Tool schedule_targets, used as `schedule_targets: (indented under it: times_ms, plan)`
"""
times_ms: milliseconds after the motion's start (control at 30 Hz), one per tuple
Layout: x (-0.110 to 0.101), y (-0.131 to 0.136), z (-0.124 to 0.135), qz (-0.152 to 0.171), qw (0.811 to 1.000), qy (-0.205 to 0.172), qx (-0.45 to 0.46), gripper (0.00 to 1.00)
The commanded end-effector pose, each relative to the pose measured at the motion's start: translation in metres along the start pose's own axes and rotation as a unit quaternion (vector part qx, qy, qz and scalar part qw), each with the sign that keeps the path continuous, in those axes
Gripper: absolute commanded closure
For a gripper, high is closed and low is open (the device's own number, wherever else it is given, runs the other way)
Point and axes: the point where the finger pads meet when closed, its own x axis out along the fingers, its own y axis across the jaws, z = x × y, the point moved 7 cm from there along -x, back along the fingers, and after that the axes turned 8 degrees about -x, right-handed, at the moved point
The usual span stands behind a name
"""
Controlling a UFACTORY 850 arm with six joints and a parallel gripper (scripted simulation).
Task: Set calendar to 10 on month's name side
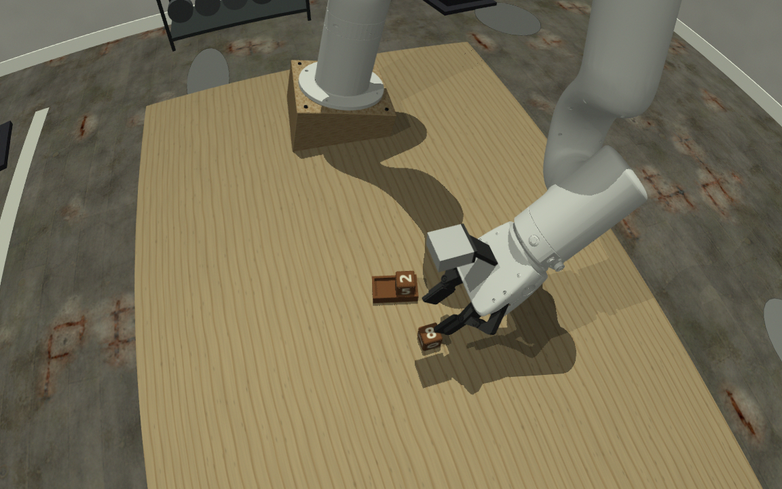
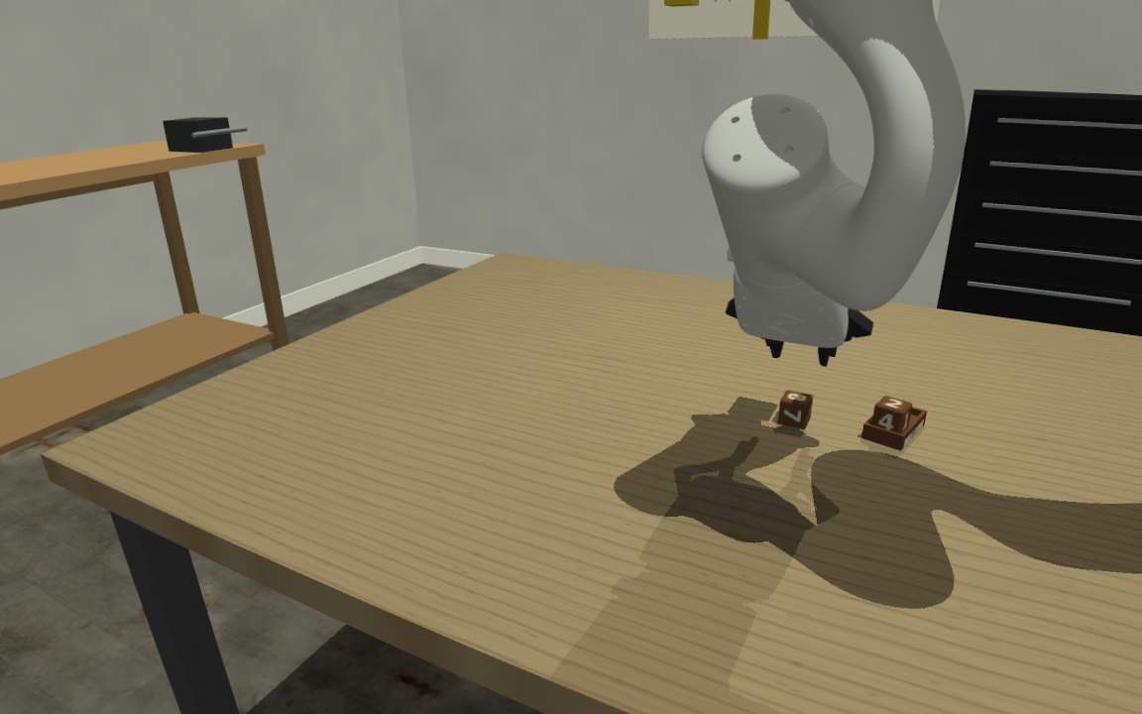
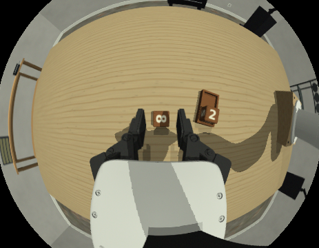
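A brown tray (image 1: pixel 383 287) (image 2: pixel 913 429) (image 3: pixel 206 98) lies flat on the wooden table (image 1: pixel 248 255). One brown cube (image 1: pixel 405 282) (image 2: pixel 891 415) (image 3: pixel 211 114) stands in the tray's right end, with 2 on top, 5 on one side and 4 on another. The other cube (image 1: pixel 428 337) (image 2: pixel 795 409) (image 3: pixel 160 120) sits on the table in front of the tray, with 8 on top and 7 on one side. My gripper (image 1: pixel 431 314) (image 2: pixel 799 355) (image 3: pixel 160 116) hangs a little above this cube. It is half open and empty, with one finger on each side of the cube in the wrist view.
The arm's base block (image 1: pixel 345 121) stands at the table's far end. A black drawer cabinet (image 2: pixel 1072 203) stands behind the table and a wooden shelf (image 2: pixel 96 169) stands at the left. The arm's shadow falls around the cubes.
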Motion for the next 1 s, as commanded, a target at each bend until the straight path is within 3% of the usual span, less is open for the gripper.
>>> schedule_targets:
  times_ms: [0,133,967]
  plan:
    - [0.0007,-0.0015,0.0097,0.009,0.998,0.059,0.0,0.53]
    - [0.0002,-0.0029,0.0153,0.01,0.995,0.096,0.001,0.53]
    - [0.0018,-0.0034,0.0193,0.01,0.995,0.097,0.001,0.53]
